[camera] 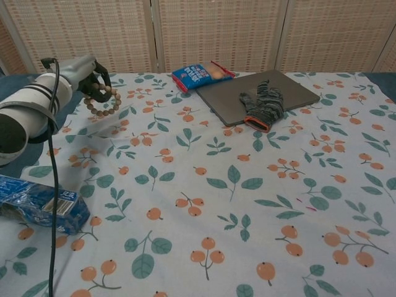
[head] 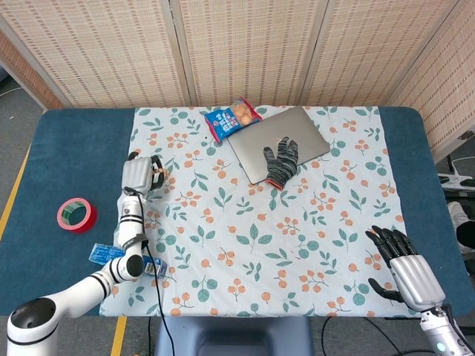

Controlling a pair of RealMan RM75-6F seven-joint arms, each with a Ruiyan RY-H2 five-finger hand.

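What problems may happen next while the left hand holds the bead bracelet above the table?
1. The bracelet hangs loosely from the fingers of the left hand; it may slip off and drop onto the cloth.
2. The black cable along the left arm runs just above the blue packet, so it might snag or drag it.
3. The right hand hovers above the table's near edge, open, too far away to help, I think.

My head view looks straight down over everything, the chest view sits low and close facing the back screen, and both catch the floral tablecloth point(head: 297, 222) point(camera: 247, 185).
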